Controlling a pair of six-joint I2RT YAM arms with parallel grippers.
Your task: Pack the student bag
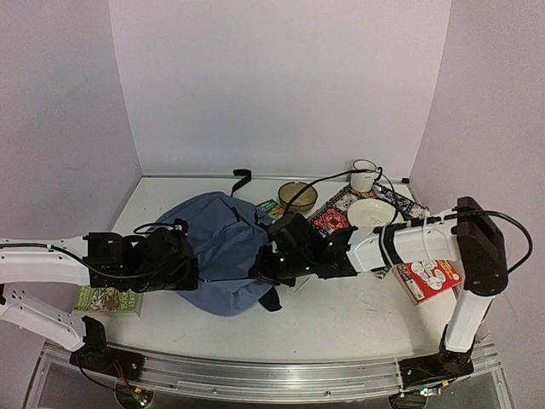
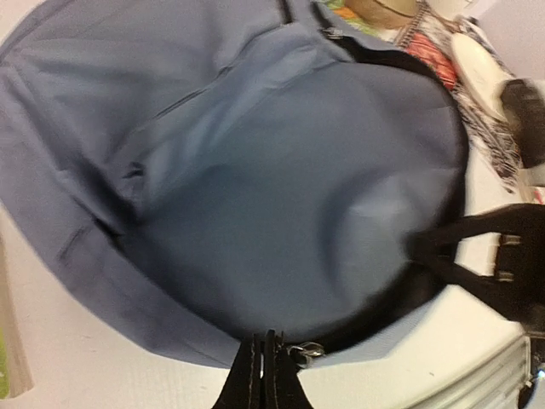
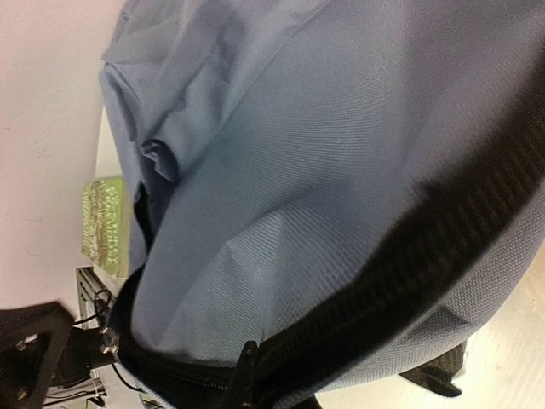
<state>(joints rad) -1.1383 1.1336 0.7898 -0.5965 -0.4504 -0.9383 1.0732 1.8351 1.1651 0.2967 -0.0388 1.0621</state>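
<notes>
On the table (image 1: pixel 341 319), left of centre and between the two arms: the student bag (image 1: pixel 217 247), slumped flat, slate-blue, a black strap loop poking out at its far end. Flanked on both sides by the arms.

At the bag's left edge, the left gripper (image 2: pixel 264 362): jaws pressed fully together, tips against the rim just beside a metal zip pull (image 2: pixel 308 349). Cannot tell whether any fabric is pinched.

At the bag's right edge, the right gripper (image 1: pixel 262 271): closed too, one dark finger lying over the black zip band (image 3: pixel 409 273). Hard to say whether anything is caught in it.

Further out:
- By the left arm, beside the bag: a green book (image 1: pixel 106 298).
- Beyond the bag, right of it: an olive bowl (image 1: pixel 298 194), a white mug (image 1: pixel 364 175), and a cream bowl (image 1: pixel 372 211) on a patterned red-and-black mat (image 1: pixel 334 217).
- By the right arm: a red-and-white box (image 1: pixel 428 279).
</notes>
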